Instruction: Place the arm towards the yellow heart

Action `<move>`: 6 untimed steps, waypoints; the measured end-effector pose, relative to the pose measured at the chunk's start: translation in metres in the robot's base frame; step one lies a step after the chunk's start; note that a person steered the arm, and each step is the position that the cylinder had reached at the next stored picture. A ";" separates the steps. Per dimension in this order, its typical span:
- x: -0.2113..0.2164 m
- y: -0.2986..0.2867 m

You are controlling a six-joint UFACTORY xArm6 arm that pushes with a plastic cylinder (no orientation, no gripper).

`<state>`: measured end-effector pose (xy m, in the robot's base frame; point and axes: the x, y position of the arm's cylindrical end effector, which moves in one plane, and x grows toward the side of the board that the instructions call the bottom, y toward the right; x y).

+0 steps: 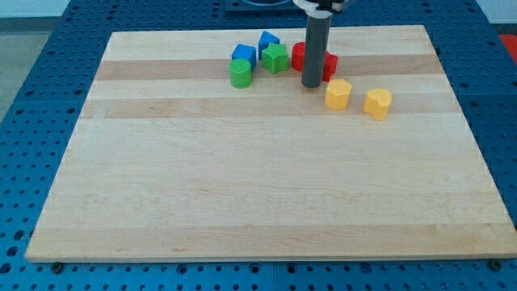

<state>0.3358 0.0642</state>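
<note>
The yellow heart (377,103) lies on the wooden board at the view's upper right. A yellow hexagon (338,94) sits just to its left. My tip (311,84) stands on the board left of the yellow hexagon, about a block's width from it, and further left of the heart. The rod covers part of the red blocks (327,64) behind it.
A green star-like block (275,58), a blue block (268,40), another blue block (243,55) and a green cylinder (240,73) cluster to the left of my tip near the board's (242,178) top edge. Blue pegboard surrounds the board.
</note>
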 end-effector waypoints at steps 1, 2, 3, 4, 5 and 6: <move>0.000 -0.013; 0.008 -0.025; 0.067 -0.027; 0.093 0.013; 0.088 0.097; 0.084 0.117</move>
